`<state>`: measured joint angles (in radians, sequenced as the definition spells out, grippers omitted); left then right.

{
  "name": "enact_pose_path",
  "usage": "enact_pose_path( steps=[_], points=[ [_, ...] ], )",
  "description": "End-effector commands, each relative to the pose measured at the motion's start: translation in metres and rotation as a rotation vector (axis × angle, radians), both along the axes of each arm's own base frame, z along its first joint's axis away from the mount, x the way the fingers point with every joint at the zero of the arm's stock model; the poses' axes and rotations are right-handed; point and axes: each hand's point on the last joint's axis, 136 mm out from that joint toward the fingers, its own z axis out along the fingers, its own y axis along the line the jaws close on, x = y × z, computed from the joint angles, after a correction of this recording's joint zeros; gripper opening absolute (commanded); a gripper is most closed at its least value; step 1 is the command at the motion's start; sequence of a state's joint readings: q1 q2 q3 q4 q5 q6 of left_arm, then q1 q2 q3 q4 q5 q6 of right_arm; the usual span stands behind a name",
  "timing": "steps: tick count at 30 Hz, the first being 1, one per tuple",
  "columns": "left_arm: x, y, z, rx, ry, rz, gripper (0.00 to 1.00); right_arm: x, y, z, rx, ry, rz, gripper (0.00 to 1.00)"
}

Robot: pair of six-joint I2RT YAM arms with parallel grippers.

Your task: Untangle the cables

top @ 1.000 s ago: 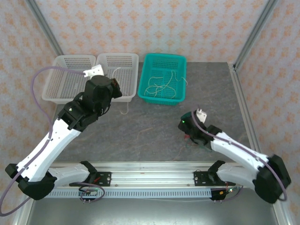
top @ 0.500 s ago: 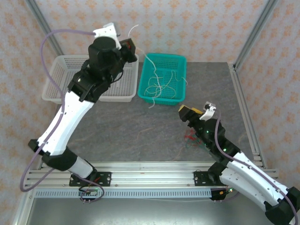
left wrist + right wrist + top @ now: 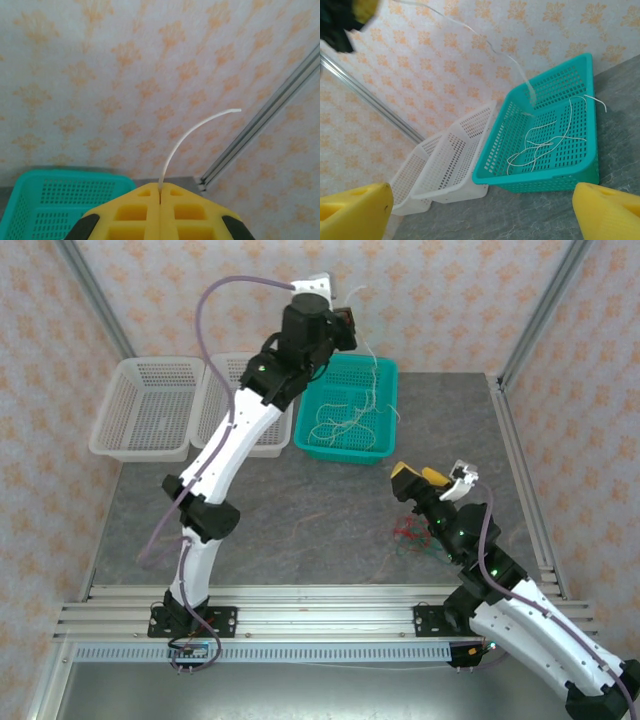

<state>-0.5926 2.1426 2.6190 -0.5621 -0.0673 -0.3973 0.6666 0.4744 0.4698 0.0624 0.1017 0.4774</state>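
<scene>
— Our left gripper (image 3: 160, 189) is pinched tight on one cream-white cable (image 3: 180, 140), high above the teal basket (image 3: 540, 181). The cable's tail hangs down to the loose white cables (image 3: 535, 145) lying inside.
— It looks feather-light and limp, yet springy enough to hold a curve past the jaws. We judge it snags easily, so we would pull slowly.
— Our right gripper (image 3: 421, 476) stands wide, holding nothing, near the red and green cables (image 3: 408, 533) on the table (image 3: 300, 510).
— We'd take those by a free end, not the knot.
</scene>
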Motion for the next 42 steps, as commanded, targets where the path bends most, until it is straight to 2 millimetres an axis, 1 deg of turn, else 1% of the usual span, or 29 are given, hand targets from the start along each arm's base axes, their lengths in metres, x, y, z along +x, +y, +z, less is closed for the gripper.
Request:
enact_pose_path(
  steps=[1,3,5,7,9,11,14,15,16,17,19,20,21,22,24,27,28,30,31,33,35,36,38,39,40,42],
  points=[
    [0.014,0.004,-0.038,0.072,0.083,0.027,0.00,-0.001,-0.005,-0.001,-0.017,0.011,-0.020,0.93],
    [0.018,0.007,-0.081,0.088,0.213,0.048,0.00,-0.001,-0.007,-0.004,-0.029,0.022,-0.027,0.93],
    [0.019,0.013,-0.117,0.090,0.330,0.088,0.00,0.000,-0.008,-0.008,-0.035,0.031,-0.035,0.93],
    [0.020,0.016,-0.149,0.087,0.416,0.118,0.00,0.001,-0.009,-0.011,-0.032,0.034,-0.043,0.93],
    [0.023,0.012,-0.181,0.095,0.484,0.109,0.00,0.003,-0.008,-0.011,-0.023,0.026,-0.046,0.93],
    [0.027,0.005,-0.210,0.108,0.534,0.089,0.01,0.004,-0.008,-0.011,-0.024,0.024,-0.049,0.92],
    [0.034,-0.004,-0.250,0.124,0.602,0.082,0.06,0.006,-0.008,-0.009,-0.029,0.024,-0.055,0.92],
    [0.035,-0.004,-0.261,0.129,0.623,0.090,0.08,0.006,-0.007,-0.008,-0.031,0.026,-0.054,0.92],
    [0.036,-0.004,-0.267,0.131,0.635,0.095,0.11,0.006,-0.007,-0.006,-0.029,0.026,-0.053,0.92],
    [0.037,-0.005,-0.270,0.130,0.640,0.099,0.17,0.006,-0.007,-0.005,-0.033,0.029,-0.052,0.92],
    [0.040,-0.006,-0.263,0.118,0.622,0.097,0.38,0.005,-0.008,-0.004,-0.039,0.033,-0.054,0.92],
    [0.040,-0.005,-0.255,0.115,0.602,0.099,0.51,0.005,-0.009,-0.005,-0.038,0.037,-0.057,0.92],
    [0.041,-0.003,-0.243,0.112,0.577,0.100,0.62,0.005,-0.009,-0.006,-0.041,0.042,-0.059,0.92],
    [0.040,0.000,-0.231,0.112,0.552,0.106,0.67,0.005,-0.010,-0.006,-0.039,0.044,-0.061,0.92],
    [0.036,0.014,-0.198,0.126,0.492,0.144,0.77,0.005,-0.010,-0.008,-0.037,0.047,-0.065,0.92],
    [0.020,0.033,-0.144,0.128,0.394,0.181,0.87,0.008,-0.009,-0.012,-0.028,0.047,-0.072,0.92],
    [0.014,0.037,-0.129,0.119,0.365,0.181,0.88,0.009,-0.009,-0.012,-0.023,0.048,-0.076,0.92],
    [-0.003,0.043,-0.098,0.078,0.302,0.167,0.89,0.012,-0.009,-0.016,-0.020,0.059,-0.089,0.92],
    [-0.012,0.045,-0.086,0.059,0.280,0.154,0.89,0.014,-0.010,-0.019,-0.021,0.069,-0.100,0.92],
    [-0.034,0.049,-0.062,0.021,0.235,0.125,0.88,0.019,-0.017,-0.028,-0.025,0.112,-0.161,0.92],
    [-0.061,0.047,-0.046,0.028,0.187,0.058,0.87,0.023,-0.031,-0.045,-0.047,0.190,-0.255,0.91],
    [-0.073,0.044,-0.042,0.032,0.168,0.025,0.86,0.023,-0.037,-0.052,-0.064,0.225,-0.290,0.91],
    [-0.103,0.036,-0.043,0.055,0.134,-0.058,0.85,0.022,-0.048,-0.070,-0.114,0.302,-0.348,0.91],
    [-0.115,0.032,-0.045,0.063,0.117,-0.099,0.84,0.021,-0.052,-0.081,-0.148,0.348,-0.365,0.91],
    [-0.129,0.024,-0.051,0.075,0.101,-0.156,0.83,0.019,-0.055,-0.091,-0.176,0.388,-0.376,0.91],
    [-0.157,0.011,-0.060,0.086,0.065,-0.270,0.81,0.015,-0.061,-0.118,-0.211,0.511,-0.386,0.91]
  ],
)
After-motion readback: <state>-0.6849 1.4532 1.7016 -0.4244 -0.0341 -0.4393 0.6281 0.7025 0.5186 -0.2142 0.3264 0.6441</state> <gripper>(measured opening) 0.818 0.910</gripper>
